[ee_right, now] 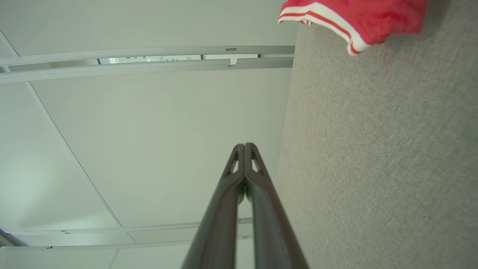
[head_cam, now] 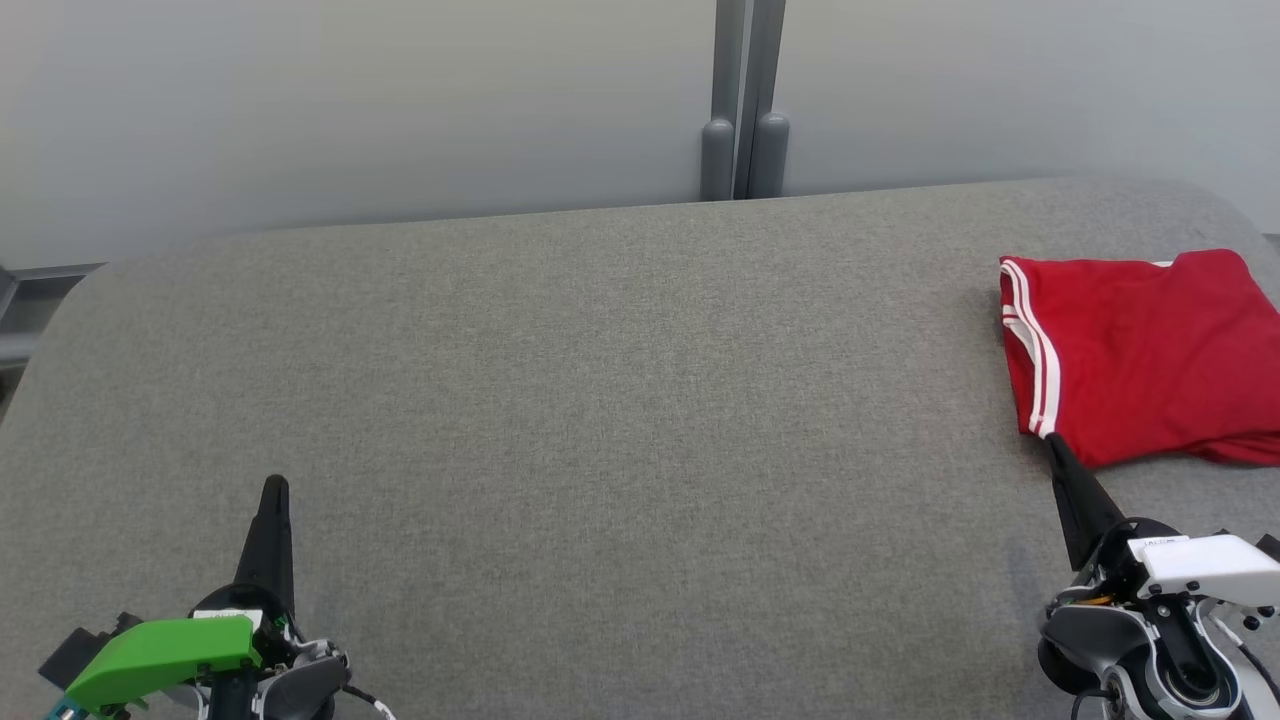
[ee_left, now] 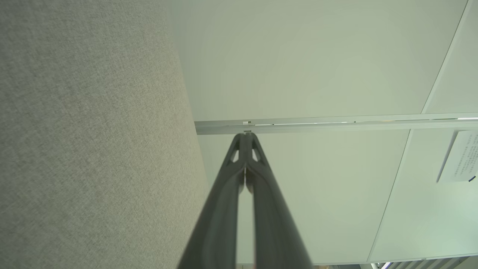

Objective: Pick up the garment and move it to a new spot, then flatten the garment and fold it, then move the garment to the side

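The red fabric garment [head_cam: 1140, 355], trimmed with white stripes along one hem, lies folded into a compact, roughly square stack at the far right of the grey felt-covered table [head_cam: 600, 400], its right edge running out of my head view. Judging by that tidy fold and its place off to the side, I'd say the fold is done and the last step, setting it aside, is finished or nearly so. What's left calls for little: perhaps a check that the stack sits fully on the table, then keeping both arms clear of it.

The right gripper [head_cam: 1052, 445] has its two dark fingers pressed together with nothing between them. In the head view its tip points at the near left corner of the garment, right by the striped hem. The right wrist view shows the cloth ahead and off to one side, apart from the tips, so I take it as not touching.

The left gripper [head_cam: 275, 485] is likewise closed and empty, low on the left, well apart from the garment, with pale wall panels [head_cam: 350, 100] beyond the table
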Available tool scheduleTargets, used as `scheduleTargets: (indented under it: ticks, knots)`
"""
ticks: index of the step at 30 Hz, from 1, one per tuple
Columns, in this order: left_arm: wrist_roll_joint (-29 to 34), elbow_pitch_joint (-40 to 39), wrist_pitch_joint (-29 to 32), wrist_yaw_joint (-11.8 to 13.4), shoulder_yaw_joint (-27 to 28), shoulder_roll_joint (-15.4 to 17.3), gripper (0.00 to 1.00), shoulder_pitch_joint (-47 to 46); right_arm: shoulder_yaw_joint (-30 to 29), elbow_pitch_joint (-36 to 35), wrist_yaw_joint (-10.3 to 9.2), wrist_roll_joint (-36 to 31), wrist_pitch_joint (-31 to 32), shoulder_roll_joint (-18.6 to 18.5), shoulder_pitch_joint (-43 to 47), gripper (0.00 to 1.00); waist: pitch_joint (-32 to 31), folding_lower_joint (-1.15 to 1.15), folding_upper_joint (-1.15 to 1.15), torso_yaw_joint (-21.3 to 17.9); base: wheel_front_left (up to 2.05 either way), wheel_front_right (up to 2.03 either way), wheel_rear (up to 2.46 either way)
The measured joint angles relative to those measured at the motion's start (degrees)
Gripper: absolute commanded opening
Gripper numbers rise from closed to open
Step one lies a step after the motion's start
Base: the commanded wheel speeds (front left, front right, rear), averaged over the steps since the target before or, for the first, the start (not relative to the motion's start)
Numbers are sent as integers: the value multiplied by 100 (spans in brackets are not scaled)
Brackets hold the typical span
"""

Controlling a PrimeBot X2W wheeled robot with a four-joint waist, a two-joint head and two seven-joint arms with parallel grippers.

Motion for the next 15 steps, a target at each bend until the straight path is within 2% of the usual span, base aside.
scheduleTargets:
  ticks: [15]
  knots:
    - [0, 0, 0, 0, 1, -1, 0, 0, -1, 1, 0, 0, 1, 0, -1, 0, 0, 0, 0, 0, 0, 0, 0]
